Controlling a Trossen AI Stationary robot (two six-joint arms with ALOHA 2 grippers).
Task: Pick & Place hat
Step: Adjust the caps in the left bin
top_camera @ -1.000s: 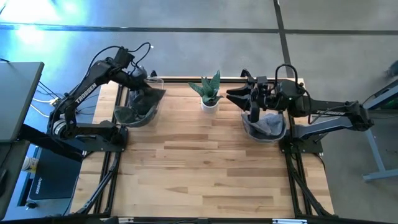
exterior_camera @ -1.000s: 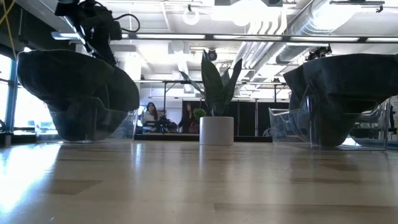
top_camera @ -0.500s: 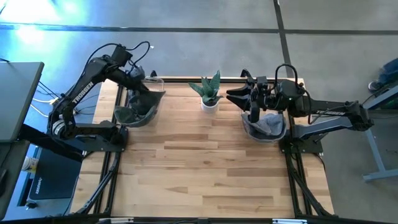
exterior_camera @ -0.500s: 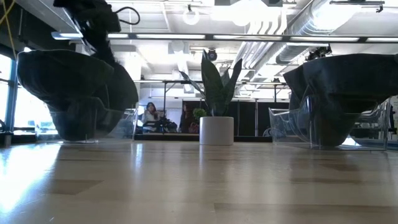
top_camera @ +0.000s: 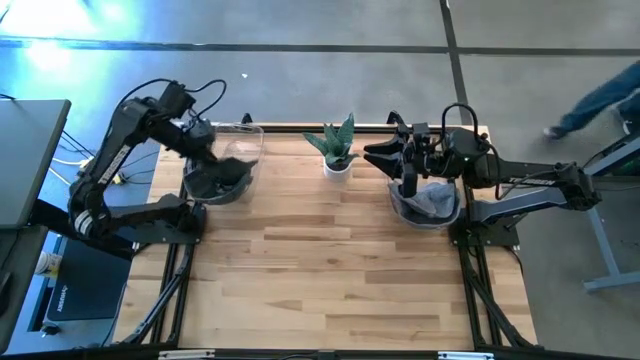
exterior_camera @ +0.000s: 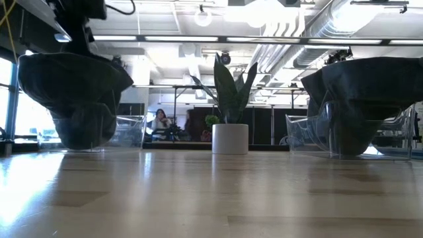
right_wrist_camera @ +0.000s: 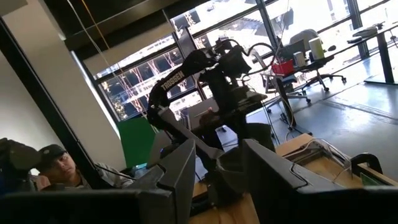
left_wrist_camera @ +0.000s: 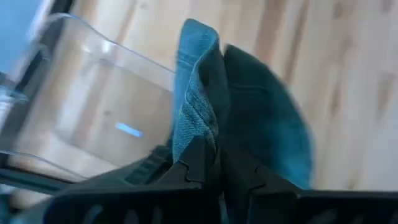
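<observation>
**Dark hat gripped at the left holder**

A wooden tabletop is seen under a grey concrete floor surround, with an open office visible behind it in the low view. A dark denim hat is draped over a clear plastic holder to the left of the potted plant, which stands at the middle of the tabletop's far edge. In the left wrist view a fold of the hat is pinched between the two dark fingers of the left hand, which are closed on the fabric, with the clear holder seen beside it. In the high view the left hand is placed at the hat's outer side, away from the plant.

To the right of the plant, a second dark hat is seen resting on another clear holder. The right hand is held above it, between that holder and the plant, with its fingers spread apart and nothing between them.

In the low view both hats are shown flanking the plant's white pot. Part of a person is visible on the floor, well to the right of the plant.
</observation>
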